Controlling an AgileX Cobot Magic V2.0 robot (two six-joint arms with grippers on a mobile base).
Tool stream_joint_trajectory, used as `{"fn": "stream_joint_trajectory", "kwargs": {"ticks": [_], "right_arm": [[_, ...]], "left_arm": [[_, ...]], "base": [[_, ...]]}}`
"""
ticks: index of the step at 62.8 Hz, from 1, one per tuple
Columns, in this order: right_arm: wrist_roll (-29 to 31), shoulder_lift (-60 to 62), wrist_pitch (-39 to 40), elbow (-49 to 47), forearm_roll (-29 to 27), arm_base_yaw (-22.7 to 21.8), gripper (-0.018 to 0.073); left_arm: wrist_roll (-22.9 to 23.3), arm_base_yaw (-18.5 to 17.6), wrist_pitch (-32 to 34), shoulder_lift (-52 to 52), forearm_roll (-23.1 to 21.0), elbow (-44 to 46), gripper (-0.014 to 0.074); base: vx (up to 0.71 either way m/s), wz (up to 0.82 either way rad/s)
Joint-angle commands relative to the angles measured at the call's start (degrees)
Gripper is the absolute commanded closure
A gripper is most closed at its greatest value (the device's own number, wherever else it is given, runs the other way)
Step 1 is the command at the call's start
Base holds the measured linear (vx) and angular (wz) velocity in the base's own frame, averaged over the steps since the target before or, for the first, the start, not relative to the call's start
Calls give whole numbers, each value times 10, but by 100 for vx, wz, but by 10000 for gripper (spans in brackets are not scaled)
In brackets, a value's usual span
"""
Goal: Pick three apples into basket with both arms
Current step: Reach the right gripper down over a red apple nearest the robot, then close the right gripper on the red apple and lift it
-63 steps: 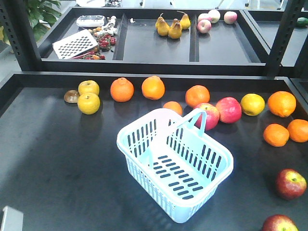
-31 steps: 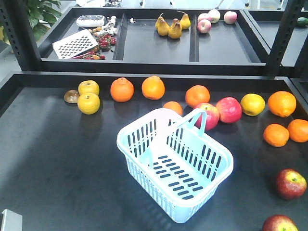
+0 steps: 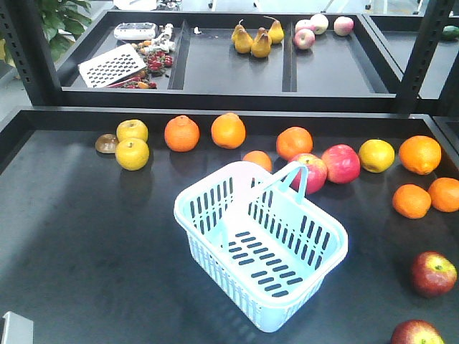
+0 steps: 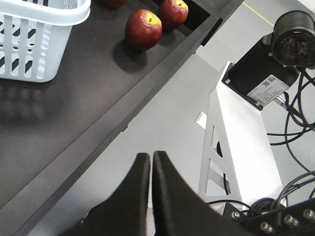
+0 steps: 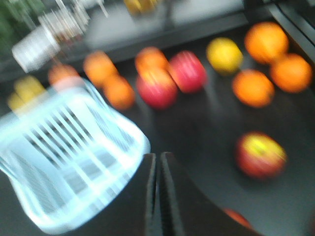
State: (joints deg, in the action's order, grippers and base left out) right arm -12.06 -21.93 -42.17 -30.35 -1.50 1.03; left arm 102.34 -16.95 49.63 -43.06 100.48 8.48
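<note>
— At the near edge, how do our pincers stand?
— Left gripper (image 4: 150, 169) and right gripper (image 5: 157, 169): both pinched together. On the table (image 3: 86, 236) we count two apples (image 3: 432, 274) near-right, outside the one basket (image 3: 222, 276); two pink apples (image 3: 341, 163) behind.

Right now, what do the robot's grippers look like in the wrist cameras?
The left gripper has two smooth black wedge-shaped fingers tapering to narrow tips. The right gripper shows the same black fingers, blurred. No markings show on either.
</note>
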Motion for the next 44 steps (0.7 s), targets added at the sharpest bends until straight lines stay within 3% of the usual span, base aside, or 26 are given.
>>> {"fn": "stream_joint_trajectory", "kwargs": {"ticks": [1,6,14,22,28,44], "right_arm": [[57,-89,-41,-56,15,-4,454],[88,-162,-58,-69,15,-4,311],[90,-255,-44,-69,34,-4,28],[89,-329,-34,-69,49,-4,-141],[68,-382,-44,-69,67,-4,-167],[45,-526,-46,-80,81,-4,-134]], "left_arm": [[-1,0,6,2,-13,12,604],[-1,0,6,2,-13,12,604],[-1,0,6,2,-13,12,604],[-1,0,6,2,-13,12,604],[-1,0,6,2,-13,12,604],[-1,0,5,2,-13,12,604]], "base": [[0,0],[0,0],[0,0],[0,0],[0,0],[0,0]]}}
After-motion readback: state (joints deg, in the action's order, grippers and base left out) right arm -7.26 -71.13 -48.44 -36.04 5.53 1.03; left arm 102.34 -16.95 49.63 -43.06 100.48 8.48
